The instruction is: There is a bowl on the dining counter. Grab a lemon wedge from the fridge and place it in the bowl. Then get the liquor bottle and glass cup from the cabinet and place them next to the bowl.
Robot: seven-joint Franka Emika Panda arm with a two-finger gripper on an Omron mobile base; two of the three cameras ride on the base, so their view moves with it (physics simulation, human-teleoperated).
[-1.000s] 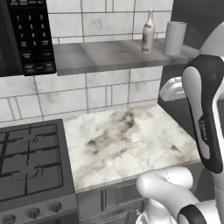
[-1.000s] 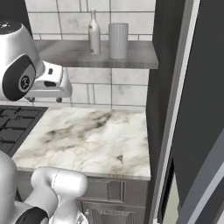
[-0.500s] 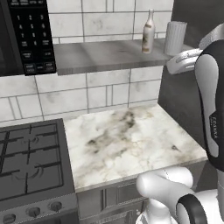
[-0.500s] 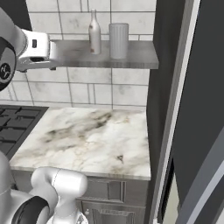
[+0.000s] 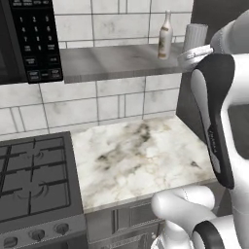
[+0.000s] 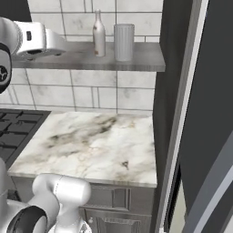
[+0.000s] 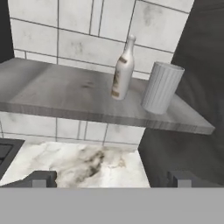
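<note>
Claw (image 7: 109, 178) spread wide and holding nothing, its two dark tips poking up far apart at the bottom of the hand view, with bare air between them.

Ahead of the claw and above its tips stands the liquor bottle (image 7: 123, 70), upright on the grey shelf (image 7: 65, 94). Its long axis runs straight up and down, the narrow pale neck and cap pointing at the ceiling, the broader brownish-grey base planted on the shelf. It sits roughly on the line between the two tips, a touch toward the right one, and well apart from both: no contact at all.

Just beside the bottle, further to the claw's right, is the glass cup (image 7: 162, 87), a pale ribbed tumbler, also upright, mouth up. Bottle and cup stand close but not touching, a sliver of shelf showing between them. The cup is shorter than the bottle.

From the right base view the same pair reads clearly: bottle (image 6: 98, 34) on the left, cup (image 6: 123, 42) on the right, both toward the right end of the shelf, with the white hand off to their left at about shelf height.

Behind them runs the white tiled wall (image 7: 78, 30). Below the shelf lies the marble counter (image 6: 95, 141), veined grey-brown, and beside it the dark gas hob (image 5: 31, 180). A black microwave panel (image 5: 36, 39) hangs at the far left in the left base view.
</note>
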